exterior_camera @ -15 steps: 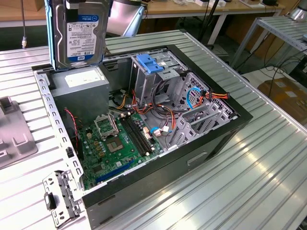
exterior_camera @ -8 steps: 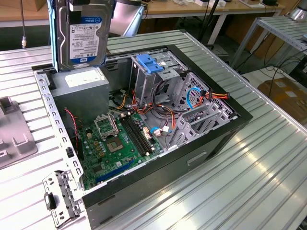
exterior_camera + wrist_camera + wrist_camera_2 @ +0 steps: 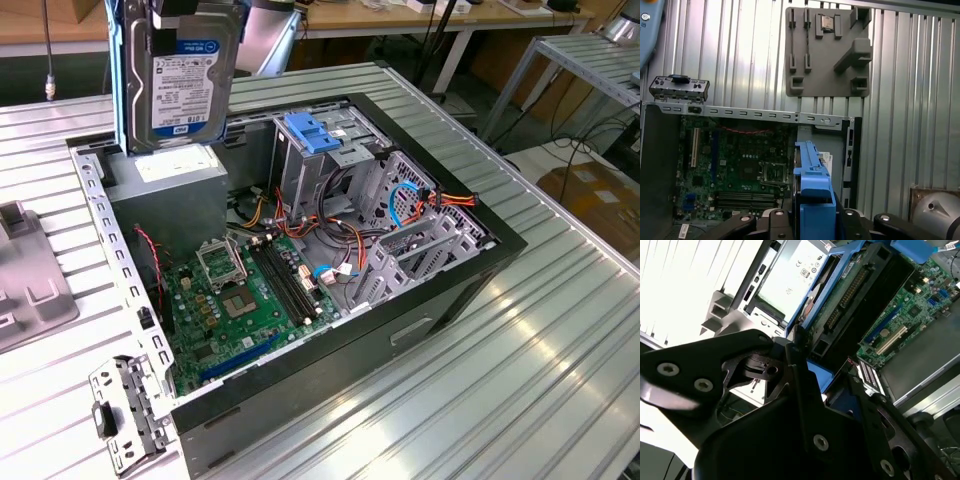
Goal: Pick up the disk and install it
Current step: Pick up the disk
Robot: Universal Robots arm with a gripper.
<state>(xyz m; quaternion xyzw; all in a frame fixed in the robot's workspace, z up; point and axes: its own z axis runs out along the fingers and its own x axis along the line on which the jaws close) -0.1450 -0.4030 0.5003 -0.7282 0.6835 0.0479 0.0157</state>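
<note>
currently | we note the gripper (image 3: 812, 216) clamped on the disk (image 3: 185, 80) | disk hangs upright above the open case (image 3: 440, 290), near the power supply (image 3: 175, 165) | we judge: keep it square to the drive cage (image 3: 330, 170); lower slowly; steer clear of the cables (image 3: 452, 198)

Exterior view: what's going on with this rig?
The arm's gripper is shut on the disk and holds it upright in the air above the open PC case, roughly over the power supply. The disk is not installed yet. The drive cage with its blue latch sits apart from it, inside the case.
</note>
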